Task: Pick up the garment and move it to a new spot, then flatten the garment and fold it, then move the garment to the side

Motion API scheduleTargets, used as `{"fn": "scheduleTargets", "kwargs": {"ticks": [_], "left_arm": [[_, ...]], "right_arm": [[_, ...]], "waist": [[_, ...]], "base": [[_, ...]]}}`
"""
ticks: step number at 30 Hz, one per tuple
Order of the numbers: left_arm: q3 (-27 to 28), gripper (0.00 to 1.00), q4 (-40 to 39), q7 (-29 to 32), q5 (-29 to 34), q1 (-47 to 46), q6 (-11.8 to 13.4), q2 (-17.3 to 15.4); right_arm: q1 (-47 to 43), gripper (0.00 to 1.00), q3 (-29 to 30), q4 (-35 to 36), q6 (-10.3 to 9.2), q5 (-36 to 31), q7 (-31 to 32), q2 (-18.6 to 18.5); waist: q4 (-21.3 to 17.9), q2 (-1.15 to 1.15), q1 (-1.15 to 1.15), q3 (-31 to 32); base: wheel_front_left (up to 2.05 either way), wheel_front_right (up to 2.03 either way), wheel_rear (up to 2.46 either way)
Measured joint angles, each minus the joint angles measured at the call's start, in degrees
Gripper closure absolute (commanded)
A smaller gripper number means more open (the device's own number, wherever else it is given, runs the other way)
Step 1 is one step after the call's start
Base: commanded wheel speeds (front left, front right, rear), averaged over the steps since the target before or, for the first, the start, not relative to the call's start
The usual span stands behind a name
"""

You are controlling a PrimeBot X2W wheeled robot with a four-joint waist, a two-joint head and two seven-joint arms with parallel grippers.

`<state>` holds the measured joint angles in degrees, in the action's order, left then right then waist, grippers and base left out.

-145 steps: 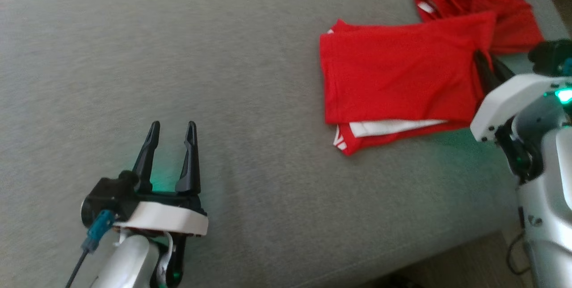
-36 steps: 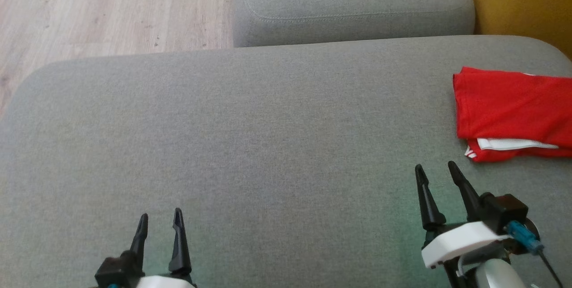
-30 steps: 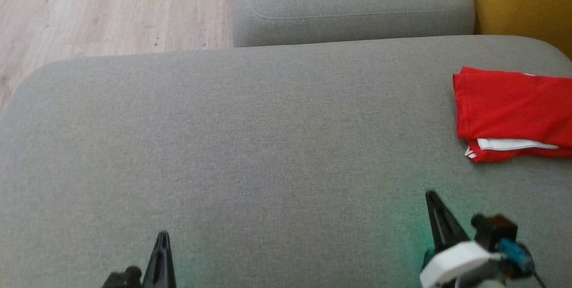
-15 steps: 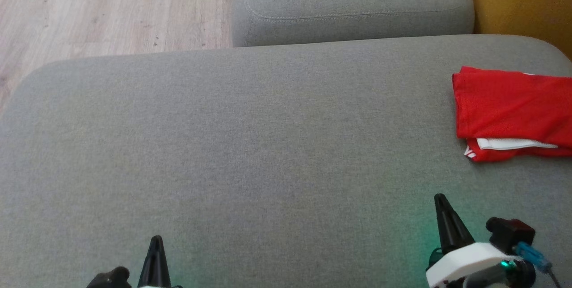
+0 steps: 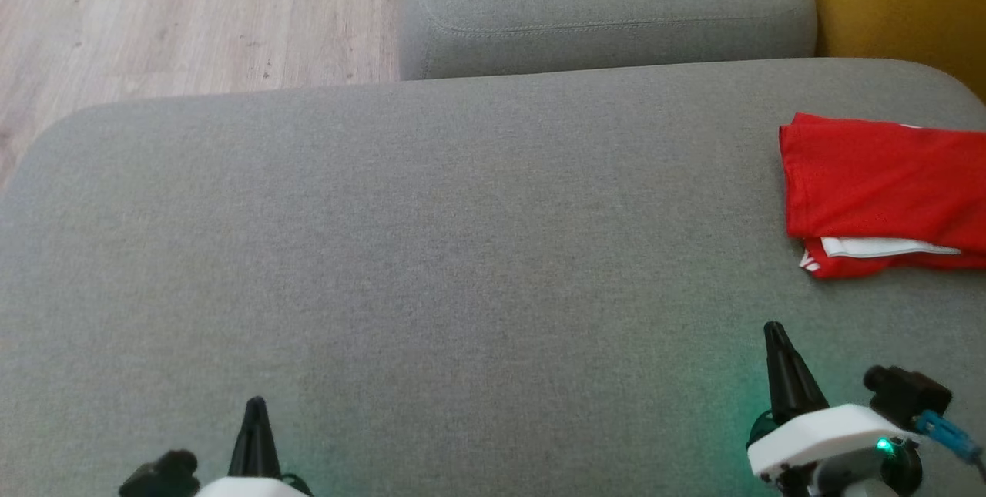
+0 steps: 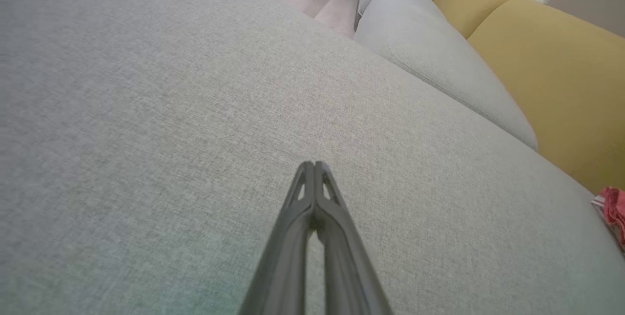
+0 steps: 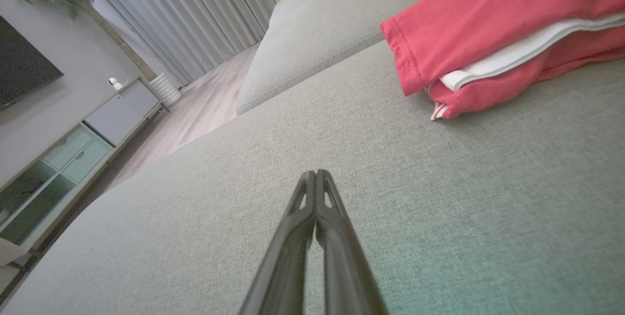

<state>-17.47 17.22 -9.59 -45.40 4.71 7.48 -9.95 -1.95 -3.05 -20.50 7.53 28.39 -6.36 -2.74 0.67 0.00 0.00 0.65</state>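
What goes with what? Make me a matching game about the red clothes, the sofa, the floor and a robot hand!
Things:
1. garment
2. seat
3. floor
4. left gripper

Descriptions:
A. pale wood
B. dark fingers, shut together
C. red, folded, at the right edge of the head view
D. grey fabric

Pairs: 1-C, 2-D, 3-A, 4-B
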Motion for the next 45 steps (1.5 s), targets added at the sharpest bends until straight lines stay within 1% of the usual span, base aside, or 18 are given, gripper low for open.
{"fn": "scheduleTargets", "kwargs": {"ticks": [28, 31, 35, 45], "left_arm": [[6.5, 1.00, -0.3, 4.5, -14.1, -2.2, -4.5, 1.9], [6.8, 1.00, -0.5, 5.0, -15.5, -2.3, -4.6, 2.1], [8.0, 1.00, -0.5, 5.5, -17.4, -2.4, -5.5, 2.5], [10.0, 1.00, -0.6, 7.1, -21.8, -3.5, -6.6, 3.3]], "right_arm": [[1.5, 1.00, 2.4, 1.4, 0.00, 19.5, 3.4, 0.0], [1.5, 1.00, 2.9, 1.5, 0.00, 21.5, 3.7, 0.0], [1.5, 1.00, 3.3, 1.6, 0.00, 24.2, 3.9, -0.1], [1.8, 1.00, 4.0, 2.0, 0.00, 30.1, 5.1, -0.1]], "waist": [[-0.2, 0.00, 0.00, -0.3], [-0.2, 0.00, 0.00, -0.3], [-0.2, 0.00, 0.00, -0.3], [-0.3, 0.00, 0.00, -0.4]], "base": [[0.00, 0.00, 0.00], [0.00, 0.00, 0.00], [0.00, 0.00, 0.00], [0.00, 0.00, 0.00]]}}
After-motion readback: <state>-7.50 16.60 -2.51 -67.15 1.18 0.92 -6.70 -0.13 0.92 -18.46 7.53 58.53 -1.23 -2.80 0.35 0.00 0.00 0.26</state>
